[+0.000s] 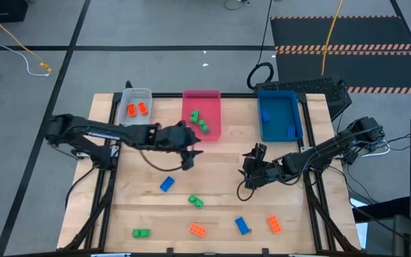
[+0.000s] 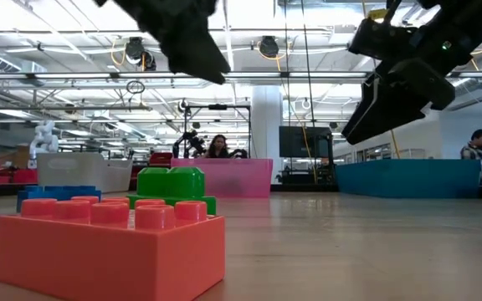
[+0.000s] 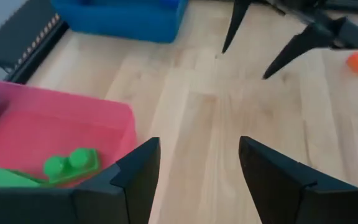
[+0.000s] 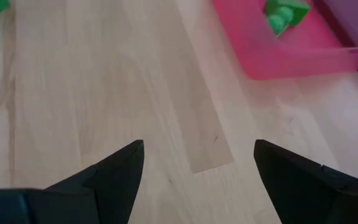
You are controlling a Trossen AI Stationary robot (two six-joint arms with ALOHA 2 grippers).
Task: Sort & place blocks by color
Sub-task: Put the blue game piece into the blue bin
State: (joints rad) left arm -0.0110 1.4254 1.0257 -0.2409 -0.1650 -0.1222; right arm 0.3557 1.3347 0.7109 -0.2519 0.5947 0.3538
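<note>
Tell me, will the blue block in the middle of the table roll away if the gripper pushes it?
Probably not. The blue block looks boxy with flat sides, so it would likely slide on the smooth wooden table rather than roll. It looks like hard plastic, so probably stiff and light, and it might spin if pushed off-centre.

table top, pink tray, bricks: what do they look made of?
Table top: looks like pale wood planks, matt; grain lines and board seams show. Pink tray: probably plastic, smooth, slightly see-through at the wall in the left wrist view. Orange brick: likely moulded plastic, satin sheen, round studs on top.
</note>
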